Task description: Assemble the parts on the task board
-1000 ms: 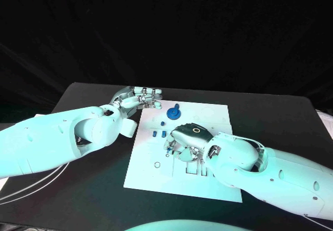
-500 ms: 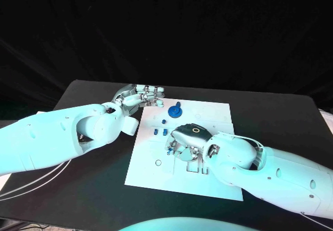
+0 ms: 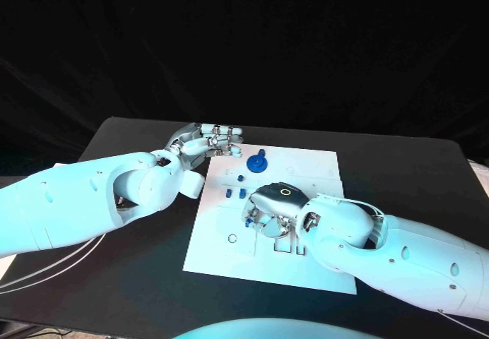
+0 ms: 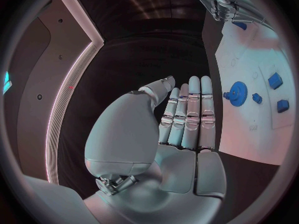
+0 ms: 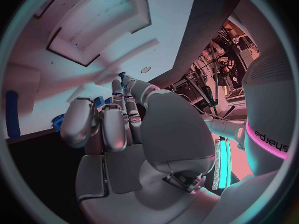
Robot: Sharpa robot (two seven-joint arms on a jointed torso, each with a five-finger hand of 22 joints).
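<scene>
The white task board (image 3: 306, 265) lies mid-table. A blue gear (image 3: 256, 164) stands near its far edge, with small blue parts (image 3: 235, 192) just in front of it. My right hand (image 3: 273, 208) hovers over the board's middle with its fingers curled down. It pinches a small blue peg (image 5: 122, 76) between thumb and fingertip, and the peg (image 3: 248, 221) points down at the board. My left hand (image 3: 209, 145) hovers at the board's far left corner, flat, fingers (image 4: 190, 112) straight and holding nothing. From the left wrist the gear (image 4: 237, 90) sits beside that hand.
Recessed slots (image 3: 285, 247) in the board lie just in front of my right hand. A long blue piece (image 5: 11, 113) lies on the board near the gear (image 5: 57, 120). Bare black table (image 3: 122, 282) surrounds the board on all sides.
</scene>
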